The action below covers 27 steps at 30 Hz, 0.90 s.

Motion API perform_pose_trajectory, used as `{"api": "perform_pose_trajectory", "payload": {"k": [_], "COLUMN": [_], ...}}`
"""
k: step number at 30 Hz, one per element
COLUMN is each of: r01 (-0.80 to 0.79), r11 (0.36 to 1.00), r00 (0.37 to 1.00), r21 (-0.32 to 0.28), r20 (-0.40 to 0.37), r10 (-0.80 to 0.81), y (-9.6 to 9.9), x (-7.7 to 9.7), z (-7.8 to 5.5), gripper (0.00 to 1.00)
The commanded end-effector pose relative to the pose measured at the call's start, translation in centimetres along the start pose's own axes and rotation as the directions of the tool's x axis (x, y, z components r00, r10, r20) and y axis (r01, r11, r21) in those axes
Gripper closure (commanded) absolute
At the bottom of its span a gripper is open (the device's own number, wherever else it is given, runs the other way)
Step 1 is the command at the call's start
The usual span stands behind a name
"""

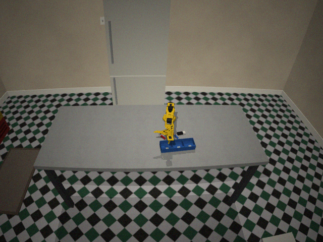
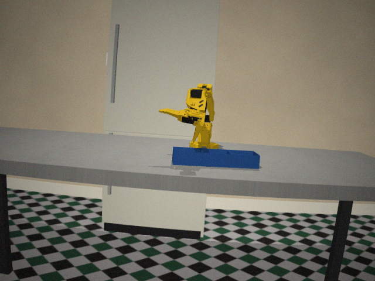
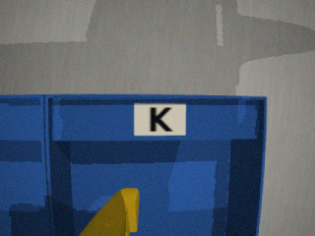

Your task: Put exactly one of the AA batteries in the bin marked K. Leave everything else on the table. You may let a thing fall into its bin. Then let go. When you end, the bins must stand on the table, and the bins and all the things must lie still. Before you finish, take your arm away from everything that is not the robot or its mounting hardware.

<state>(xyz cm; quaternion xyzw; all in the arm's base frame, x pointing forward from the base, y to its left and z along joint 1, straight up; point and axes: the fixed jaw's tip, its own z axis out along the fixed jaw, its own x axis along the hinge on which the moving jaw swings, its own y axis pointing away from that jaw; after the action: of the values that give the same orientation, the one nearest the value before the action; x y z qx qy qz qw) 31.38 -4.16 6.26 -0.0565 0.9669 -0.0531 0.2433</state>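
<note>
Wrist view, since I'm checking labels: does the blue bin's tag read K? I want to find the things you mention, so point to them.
Yes, the white tag (image 3: pixel 177 119) on the blue plastic bin (image 3: pixel 246 120) shows a black K.
</note>
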Motion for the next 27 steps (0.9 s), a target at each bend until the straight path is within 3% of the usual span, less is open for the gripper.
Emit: {"api": "perform_pose_trajectory", "payload": {"k": [1, 16, 27], "r01": [-0.010, -0.060, -0.066], "r11": [1.000, 0.993, 0.991], "r00": [0.998, 0.998, 0.998], "r21": [-0.007, -0.105, -0.115], "r20": [0.058, 0.007, -0.001], "r10": [0.011, 0.061, 0.066], "y": [0.9, 6.6, 7.3], "x": [-1.6, -2.1, -2.0], "z": [-1.2, -2.0, -2.1], "gripper": [0.00, 0.00, 0.00]}}
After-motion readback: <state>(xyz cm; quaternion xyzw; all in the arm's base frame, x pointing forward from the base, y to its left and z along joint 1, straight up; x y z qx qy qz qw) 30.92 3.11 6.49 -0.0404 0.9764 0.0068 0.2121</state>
